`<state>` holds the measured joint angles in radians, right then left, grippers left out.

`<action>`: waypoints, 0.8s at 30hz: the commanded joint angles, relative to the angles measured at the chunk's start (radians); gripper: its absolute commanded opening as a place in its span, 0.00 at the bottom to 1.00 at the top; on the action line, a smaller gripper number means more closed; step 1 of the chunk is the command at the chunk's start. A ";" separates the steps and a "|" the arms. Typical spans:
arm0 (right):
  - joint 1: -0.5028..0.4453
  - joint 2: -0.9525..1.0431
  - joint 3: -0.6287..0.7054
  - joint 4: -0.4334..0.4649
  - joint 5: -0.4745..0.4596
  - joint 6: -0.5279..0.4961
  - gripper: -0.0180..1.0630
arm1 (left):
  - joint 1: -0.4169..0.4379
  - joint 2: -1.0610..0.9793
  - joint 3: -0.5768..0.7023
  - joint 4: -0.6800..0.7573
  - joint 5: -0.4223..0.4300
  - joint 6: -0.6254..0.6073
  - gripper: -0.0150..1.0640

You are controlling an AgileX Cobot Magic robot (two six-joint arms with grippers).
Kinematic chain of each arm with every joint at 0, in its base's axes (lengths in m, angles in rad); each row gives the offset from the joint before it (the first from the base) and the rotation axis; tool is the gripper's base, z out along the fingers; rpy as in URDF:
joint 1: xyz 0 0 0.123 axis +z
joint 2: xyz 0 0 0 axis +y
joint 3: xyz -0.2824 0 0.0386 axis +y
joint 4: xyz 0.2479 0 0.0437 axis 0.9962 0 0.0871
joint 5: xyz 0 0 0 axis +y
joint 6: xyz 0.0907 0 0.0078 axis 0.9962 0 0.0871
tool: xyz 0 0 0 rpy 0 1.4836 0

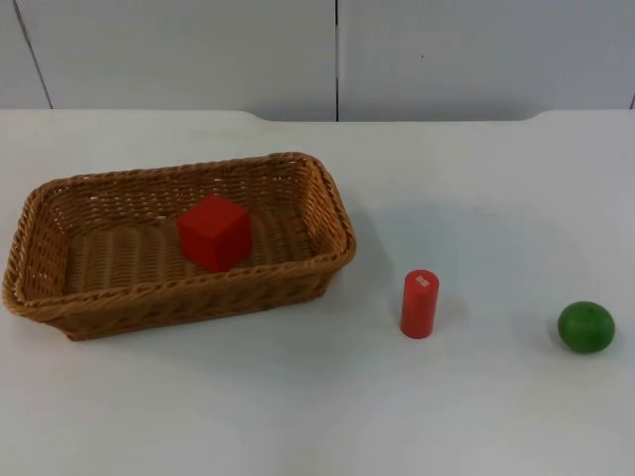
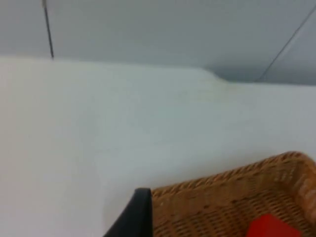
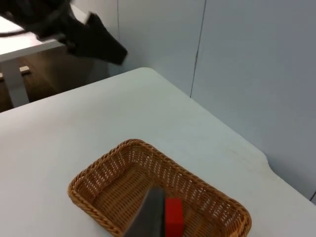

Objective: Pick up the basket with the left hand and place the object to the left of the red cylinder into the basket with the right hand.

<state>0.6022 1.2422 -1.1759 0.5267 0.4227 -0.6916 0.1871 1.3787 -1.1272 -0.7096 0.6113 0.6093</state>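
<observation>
The red cube [image 1: 214, 232] is sitting inside the wicker basket [image 1: 149, 296], left of the red cylinder [image 1: 420, 303], while each gripper's opening cannot be told.

A tan woven basket [image 1: 298, 178] holds a red cube [image 1: 214, 232]; red cylinder [image 1: 420, 303], green ball [image 1: 585, 326], white tabletop [image 1: 476, 198].

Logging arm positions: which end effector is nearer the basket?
Left. The left end effector is up in the air, clear of the rim of the basket; the right end effector looks down on the whole basket from farther off.
</observation>
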 commanded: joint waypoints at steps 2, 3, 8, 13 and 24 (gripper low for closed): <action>-0.003 -0.008 0.003 -0.004 -0.017 -0.004 0.78 | 0.001 -0.105 0.030 0.010 0.033 0.006 0.99; -0.003 -0.008 0.003 -0.004 -0.017 -0.004 0.78 | 0.001 -0.136 0.050 0.010 0.033 0.006 0.99; -0.003 -0.020 0.020 -0.004 -0.009 -0.004 0.78 | 0.001 -0.289 0.175 0.017 0.031 0.006 0.99; -0.003 -0.081 0.109 -0.004 -0.083 -0.004 0.78 | 0.001 -0.455 0.312 0.017 0.030 0.006 0.99; -0.003 -0.329 0.380 -0.002 -0.127 0.066 0.78 | 0.001 -0.896 0.540 0.013 0.135 -0.032 0.99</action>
<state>0.6022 0.9792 -0.8496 0.5267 0.3081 -0.6456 0.1871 0.5821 -0.6256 -0.6934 0.7080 0.5974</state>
